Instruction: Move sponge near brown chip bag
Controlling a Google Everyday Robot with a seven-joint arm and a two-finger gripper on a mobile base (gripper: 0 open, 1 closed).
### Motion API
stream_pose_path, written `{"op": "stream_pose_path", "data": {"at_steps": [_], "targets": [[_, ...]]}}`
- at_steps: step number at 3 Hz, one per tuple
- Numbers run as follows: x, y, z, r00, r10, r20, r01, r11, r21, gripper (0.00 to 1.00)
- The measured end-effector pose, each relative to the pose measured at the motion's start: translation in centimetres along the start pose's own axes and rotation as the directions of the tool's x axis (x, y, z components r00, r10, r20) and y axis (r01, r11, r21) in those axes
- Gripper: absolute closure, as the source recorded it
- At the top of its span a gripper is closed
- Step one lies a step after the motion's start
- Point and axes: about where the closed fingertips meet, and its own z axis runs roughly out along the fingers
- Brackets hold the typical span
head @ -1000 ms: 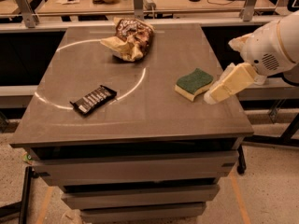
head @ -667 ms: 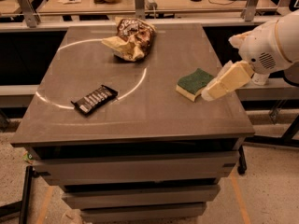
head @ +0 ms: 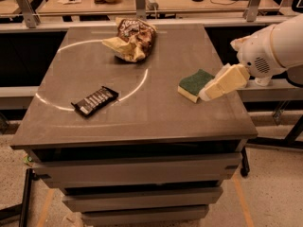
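The sponge (head: 195,83) is not yet moved: it is left at the desk's (head: 156,112) right side, well apart from the brown chip bag (head: 132,39) on the far side. The gripper (head: 207,93) is seen just right of the sponge; it is open

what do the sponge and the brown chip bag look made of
Sponge: seemingly soft foam, pale yellow body, matte dark green scrub top. Brown chip bag: likely foil or plastic film, crumpled, with glossy creases. The claw sits at the sponge's right edge.
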Motion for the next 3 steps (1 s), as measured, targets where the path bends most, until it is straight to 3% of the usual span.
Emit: {"op": "stream_pose_path", "data": {"at_steps": [1,3], "targets": [[0.6,-1.6,2.8,1.0,0.027,0.014,-0.028,0.9981,0.054,0.0],[2.6,-2.2,7.5,0.997,0.077,-0.029,-0.075,0.9959,0.049,0.0]]}}
